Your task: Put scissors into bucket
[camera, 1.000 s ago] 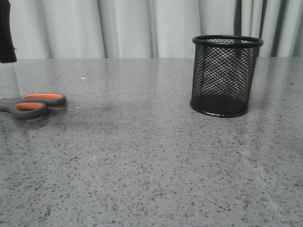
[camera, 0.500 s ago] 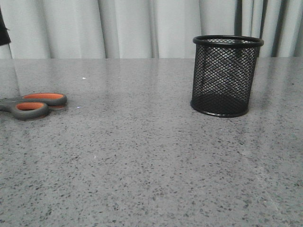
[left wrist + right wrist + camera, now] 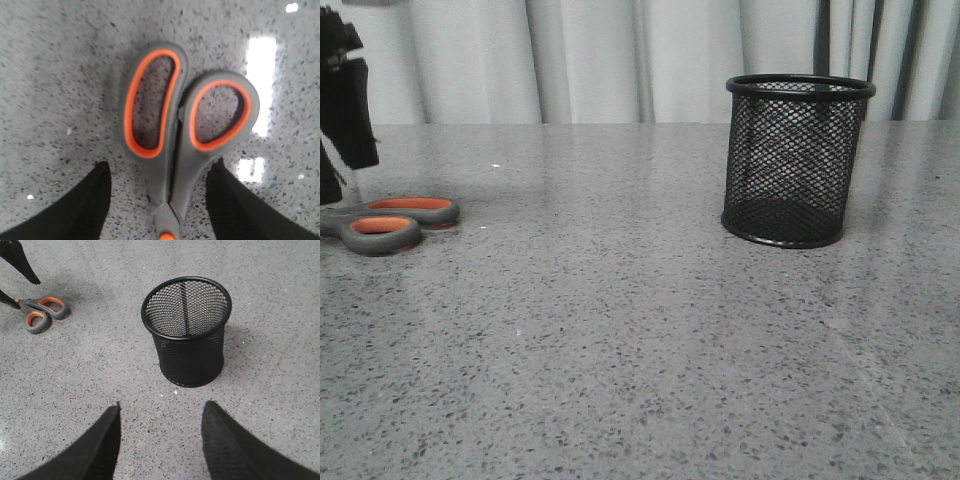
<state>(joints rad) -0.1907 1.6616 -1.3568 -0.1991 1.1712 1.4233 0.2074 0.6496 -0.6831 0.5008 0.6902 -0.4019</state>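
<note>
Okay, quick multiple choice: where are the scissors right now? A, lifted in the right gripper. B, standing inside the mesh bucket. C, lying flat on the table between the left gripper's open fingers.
C: the scissors lie flat on the table, with the left gripper open and straddling their handles, while the bucket looks empty and the right gripper holds nothing.
</note>
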